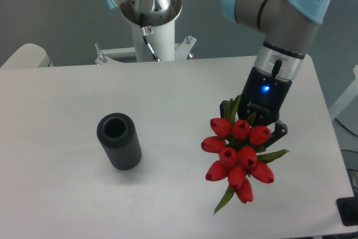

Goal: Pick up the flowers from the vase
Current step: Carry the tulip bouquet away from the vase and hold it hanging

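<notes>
Well to the left of the pincer, the vase (118, 141) stands upright on the tabletop (67, 104), its mouth empty. The flowers (238, 152) are out of it, bunched just below the pincer (254, 124), which is closed on the stems behind the buds, heads facing the camera. The bunch looks light and soft; buds would bruise, so the stiffer bundled stems are the sensible place to hold, though they may slip or pivot. Nothing stands close around the pincer; the arm's white base (152, 29) sits far up-left.
</notes>
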Available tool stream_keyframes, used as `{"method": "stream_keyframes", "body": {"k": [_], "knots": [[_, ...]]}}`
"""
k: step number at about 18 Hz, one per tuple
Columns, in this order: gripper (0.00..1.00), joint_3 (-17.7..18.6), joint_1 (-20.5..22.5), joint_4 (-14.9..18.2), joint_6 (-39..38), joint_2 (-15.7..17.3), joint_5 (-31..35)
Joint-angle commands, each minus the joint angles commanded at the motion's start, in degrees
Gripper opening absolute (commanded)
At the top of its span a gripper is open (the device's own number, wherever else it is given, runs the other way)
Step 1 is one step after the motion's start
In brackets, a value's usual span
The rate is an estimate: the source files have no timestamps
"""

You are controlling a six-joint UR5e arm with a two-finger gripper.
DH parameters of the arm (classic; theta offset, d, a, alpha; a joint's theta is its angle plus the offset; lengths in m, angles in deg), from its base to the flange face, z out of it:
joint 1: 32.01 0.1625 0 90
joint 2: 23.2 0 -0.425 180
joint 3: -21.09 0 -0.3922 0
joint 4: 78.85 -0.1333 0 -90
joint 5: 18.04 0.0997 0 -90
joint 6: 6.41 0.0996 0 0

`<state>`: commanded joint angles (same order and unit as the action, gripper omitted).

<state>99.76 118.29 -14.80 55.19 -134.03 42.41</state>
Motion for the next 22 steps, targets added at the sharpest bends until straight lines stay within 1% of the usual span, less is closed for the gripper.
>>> {"method": "stream_keyframes", "body": {"k": [2, 4, 8, 10, 11, 13, 15, 17, 22], "knots": [[0.17, -0.8, -0.7, 2.5, 1.8, -0.4, 3.7], [0.17, -1.4, -1.8, 4.1, 2.2, -0.8, 8.3], [0.18, -3.3, -4.5, 7.7, 3.5, -2.3, 18.7], [0.21, -5.9, -5.5, 10.4, 3.9, -3.6, 21.4], [0.21, -7.2, -5.6, 12.0, 4.0, -4.2, 21.7], [0.22, -9.2, -5.7, 14.0, 4.1, -5.4, 22.7], [0.21, -9.8, -6.8, 14.4, 6.7, -6.1, 25.4], [0.21, -10.0, -7.8, 14.4, 7.6, -6.6, 28.5], [0.20, -9.8, -8.5, 14.7, 7.8, -7.8, 28.9]]}}
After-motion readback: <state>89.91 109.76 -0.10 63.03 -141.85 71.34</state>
